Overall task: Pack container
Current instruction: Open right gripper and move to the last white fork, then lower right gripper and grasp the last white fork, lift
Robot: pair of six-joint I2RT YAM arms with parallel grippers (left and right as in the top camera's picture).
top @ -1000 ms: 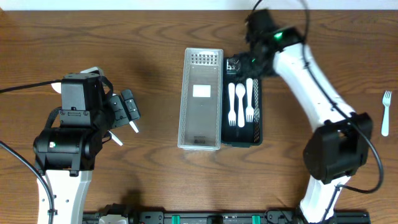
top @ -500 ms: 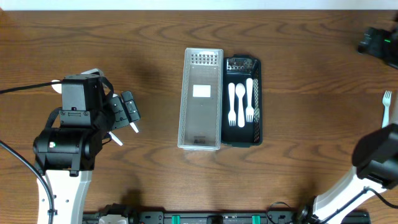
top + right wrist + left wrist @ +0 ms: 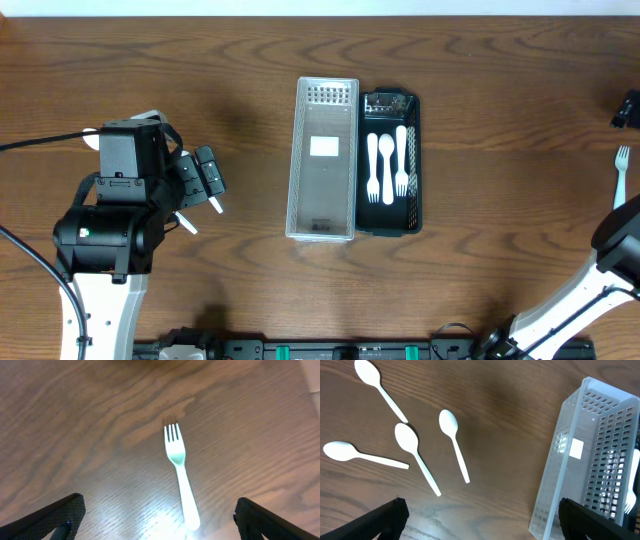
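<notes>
A black container [image 3: 389,215] holds three white cutlery pieces [image 3: 386,168]. A clear perforated container [image 3: 324,160] lies against its left side and shows at the right of the left wrist view [image 3: 590,460]. Several white spoons [image 3: 415,450] lie on the wood ahead of my left gripper [image 3: 480,520], which is open and empty above the table. A white fork [image 3: 179,467] lies on the table between the spread fingers of my right gripper [image 3: 160,522], open and apart from it. The fork [image 3: 620,180] sits near the table's right edge.
My left arm [image 3: 110,230] covers most of the spoons from above; only a few ends [image 3: 215,205] show. My right arm [image 3: 620,250] runs along the right border, its head [image 3: 627,108] half out of frame. A black rail [image 3: 330,350] lines the front edge.
My right arm has swung from over the black container to the far right, above the lone fork, and its jaws have opened fully. The left arm has not moved.
</notes>
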